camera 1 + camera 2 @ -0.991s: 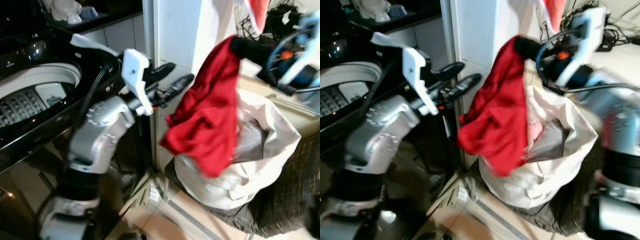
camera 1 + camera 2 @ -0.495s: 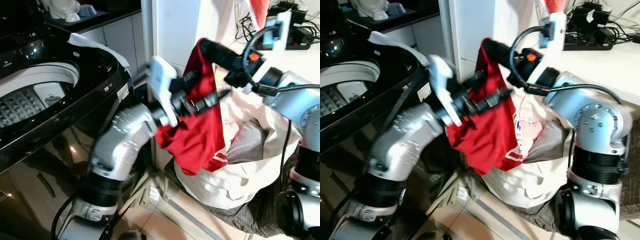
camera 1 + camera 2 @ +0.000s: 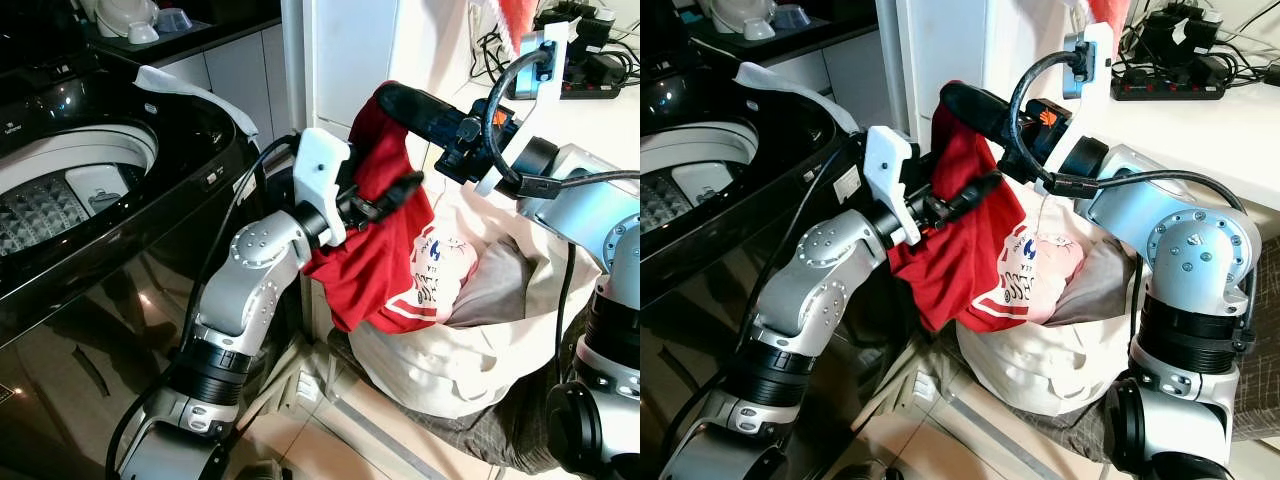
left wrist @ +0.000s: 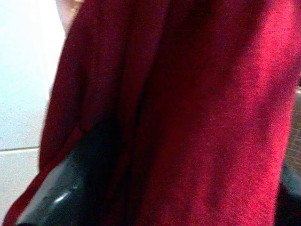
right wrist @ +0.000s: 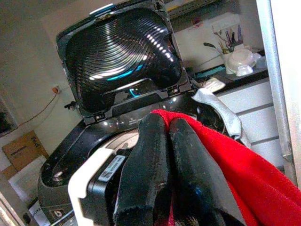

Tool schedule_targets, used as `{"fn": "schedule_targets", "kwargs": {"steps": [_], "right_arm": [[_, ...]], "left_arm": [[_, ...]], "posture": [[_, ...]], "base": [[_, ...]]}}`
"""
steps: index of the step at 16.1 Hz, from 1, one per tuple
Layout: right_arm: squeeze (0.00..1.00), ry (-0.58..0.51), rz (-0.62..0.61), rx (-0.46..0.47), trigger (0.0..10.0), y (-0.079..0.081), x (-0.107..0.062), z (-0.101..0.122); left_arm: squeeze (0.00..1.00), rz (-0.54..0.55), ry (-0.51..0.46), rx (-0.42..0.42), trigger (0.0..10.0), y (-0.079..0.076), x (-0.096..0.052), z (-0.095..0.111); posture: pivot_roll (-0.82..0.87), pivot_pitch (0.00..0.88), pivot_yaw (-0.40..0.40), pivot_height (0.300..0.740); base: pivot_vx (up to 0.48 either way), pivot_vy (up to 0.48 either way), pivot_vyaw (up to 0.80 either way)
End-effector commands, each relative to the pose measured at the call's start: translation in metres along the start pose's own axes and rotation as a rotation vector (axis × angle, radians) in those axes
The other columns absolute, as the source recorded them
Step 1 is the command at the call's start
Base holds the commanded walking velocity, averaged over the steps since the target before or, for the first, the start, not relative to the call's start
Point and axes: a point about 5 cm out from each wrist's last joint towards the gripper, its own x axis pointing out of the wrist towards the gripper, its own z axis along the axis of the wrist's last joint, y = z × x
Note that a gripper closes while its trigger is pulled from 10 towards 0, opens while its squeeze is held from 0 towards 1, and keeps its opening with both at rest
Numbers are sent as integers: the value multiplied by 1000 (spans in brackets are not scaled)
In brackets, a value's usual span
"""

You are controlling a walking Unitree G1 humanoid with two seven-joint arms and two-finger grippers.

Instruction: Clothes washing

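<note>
Red shirt hangs mid-frame in my eye views above the laundry bag, soft, light, best held by bunched cloth. Right gripper has its jaws clamped on the top edge. Left wrist view: left gripper against fabric; jaws unclear.

A red shirt with white stripes and a printed patch hangs bunched in the air above an open cream laundry bag that stands on the floor, partly filled with clothes. Beside them a black top-loading washing machine stands with its lid raised.
</note>
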Motion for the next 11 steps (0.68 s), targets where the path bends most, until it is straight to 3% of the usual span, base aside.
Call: {"fn": "schedule_targets", "kwargs": {"steps": [1,11], "right_arm": [[0,-26,43,-29,0,10,-1,8],[0,-11,32,-19,0,9,-1,4]], "left_arm": [[0,23,1,14,0,5,1,2],[0,19,-15,-11,0,8,-1,4]], "posture": [[20,0,33,740],[30,0,26,740]], "base": [[0,0,0],[0,0,0]]}}
